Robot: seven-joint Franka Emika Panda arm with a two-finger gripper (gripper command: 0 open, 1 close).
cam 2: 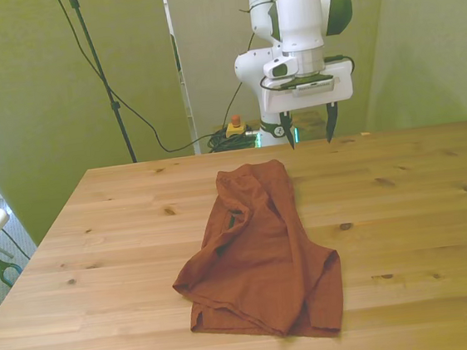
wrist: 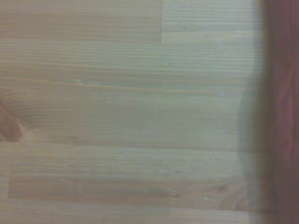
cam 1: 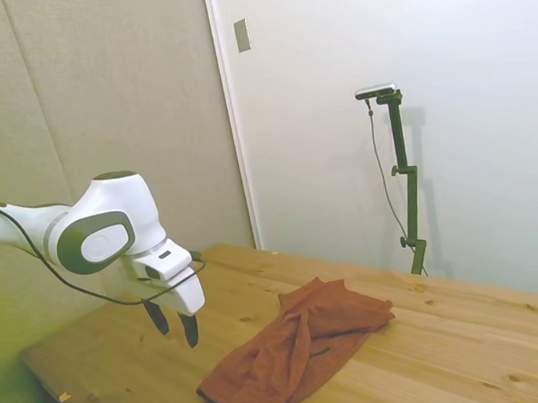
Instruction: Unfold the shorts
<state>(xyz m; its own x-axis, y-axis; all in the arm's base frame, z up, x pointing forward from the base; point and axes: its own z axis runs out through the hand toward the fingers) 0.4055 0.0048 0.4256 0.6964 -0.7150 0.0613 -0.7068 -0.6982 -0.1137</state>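
The shorts (cam 2: 258, 252) are lying crumpled on the table (cam 2: 412, 206), their length running away from the gripper (cam 2: 309, 125) toward the near edge. The gripper is hovering open, holding nothing, above bare wood just beyond their closest end.

Room and bench, side and front views.
Knotty pine bench (cam 2: 404, 207) of jointed planks. Beige padded wall panels (cam 1: 110, 92) meet a plain white wall (cam 1: 405, 50) at a white vertical trim; a small grey plate (cam 1: 242, 35) is mounted high beside it. Lighting is even and soft.
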